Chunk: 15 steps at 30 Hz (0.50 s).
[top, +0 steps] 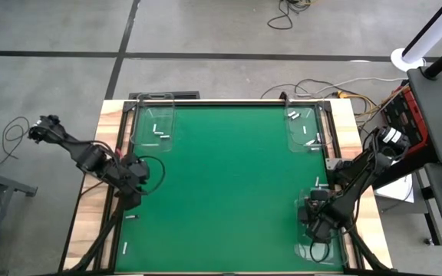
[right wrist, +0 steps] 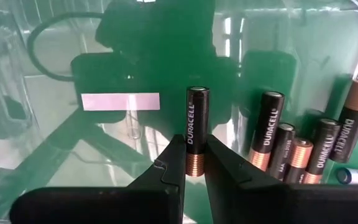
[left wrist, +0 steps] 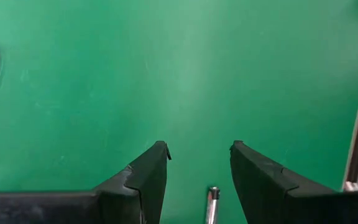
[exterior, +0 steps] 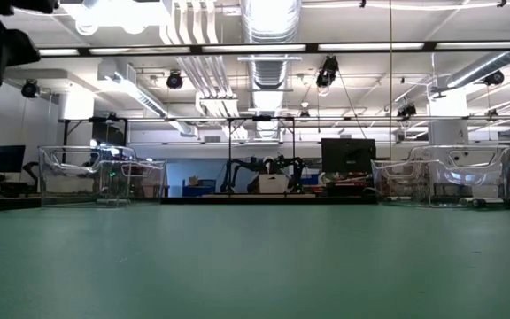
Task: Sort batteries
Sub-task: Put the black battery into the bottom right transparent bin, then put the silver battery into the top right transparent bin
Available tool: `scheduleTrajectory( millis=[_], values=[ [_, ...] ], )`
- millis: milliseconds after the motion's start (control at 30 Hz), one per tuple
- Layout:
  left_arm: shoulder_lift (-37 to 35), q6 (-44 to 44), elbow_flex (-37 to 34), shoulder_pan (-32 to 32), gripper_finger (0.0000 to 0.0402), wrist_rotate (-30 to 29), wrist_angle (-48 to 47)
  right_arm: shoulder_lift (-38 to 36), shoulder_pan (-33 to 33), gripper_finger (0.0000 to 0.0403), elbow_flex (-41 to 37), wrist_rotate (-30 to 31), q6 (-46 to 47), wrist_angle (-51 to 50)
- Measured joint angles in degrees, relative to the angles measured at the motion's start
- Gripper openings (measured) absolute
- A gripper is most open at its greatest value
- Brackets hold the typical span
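Green table surface (top: 221, 184). Clear plastic trays at the far left corner (top: 153, 123), far right corner (top: 305, 129), and near right corner (top: 318, 247).

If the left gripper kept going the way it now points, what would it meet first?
Probably the small silver cylindrical battery lying between the left gripper's open jaws; beyond it only bare green table mat shows.

A: From my console the surface (top: 221, 192) looks like matt green felt, framed in pale wood.

B: I see glossy clear plastic trays (top: 154, 123), and a battery (right wrist: 197, 130) with shiny black-and-copper wrap between matt black fingers (right wrist: 169, 165).
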Motion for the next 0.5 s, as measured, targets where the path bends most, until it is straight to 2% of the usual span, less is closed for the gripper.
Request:
scheduleTrajectory(
  millis=[133,300,367,500],
  values=[
    [0.27,-1.63,-3.54,0.00,0.0159,1.34,1.37,0.02,0.00,0.0053,0.00,0.19,0.10,0.08],
    [1.48,-2.86,-9.05,-0.13,0.0178,8.86,5.91,0.13,0.00,0.0121,2.40,0.30,-0.62,-2.33],
    [2.85,-2.80,-10.55,-0.40,0.0183,12.53,6.10,0.11,-0.02,0.0149,4.83,0.30,-0.29,-6.49],
    [7.30,-3.36,-11.65,-2.78,0.0183,22.12,8.70,0.11,0.00,0.0192,13.72,-0.43,1.70,-21.61]
  ],
)
